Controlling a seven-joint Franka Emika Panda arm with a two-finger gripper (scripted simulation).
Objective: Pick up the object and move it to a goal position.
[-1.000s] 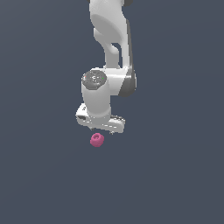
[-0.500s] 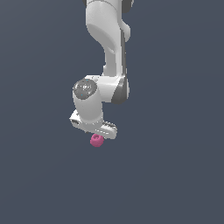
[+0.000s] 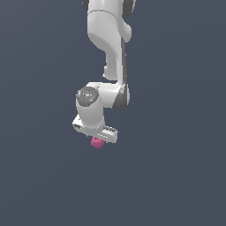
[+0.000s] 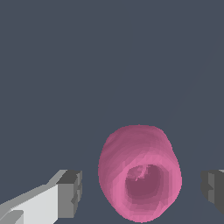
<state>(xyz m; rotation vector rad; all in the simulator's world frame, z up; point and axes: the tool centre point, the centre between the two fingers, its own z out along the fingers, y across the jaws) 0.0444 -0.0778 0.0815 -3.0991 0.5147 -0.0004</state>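
The object is a small magenta-pink rounded lump (image 3: 97, 142) with a hollow in the face turned to the wrist camera (image 4: 140, 173). In the exterior view it shows just under the white hand, only its top edge covered by it. In the wrist view it lies between the two fingertips (image 4: 70, 192), with a gap on each side. My gripper (image 4: 142, 190) is open around the object and does not touch it. In the exterior view the fingers are hidden behind the hand (image 3: 95, 128).
The white arm (image 3: 110, 53) comes down from the top of the exterior view. All around is a plain dark grey surface (image 3: 176, 176).
The hand has moved to the exterior view's left and down over the object. The object has stayed in place and is now more covered by the hand.
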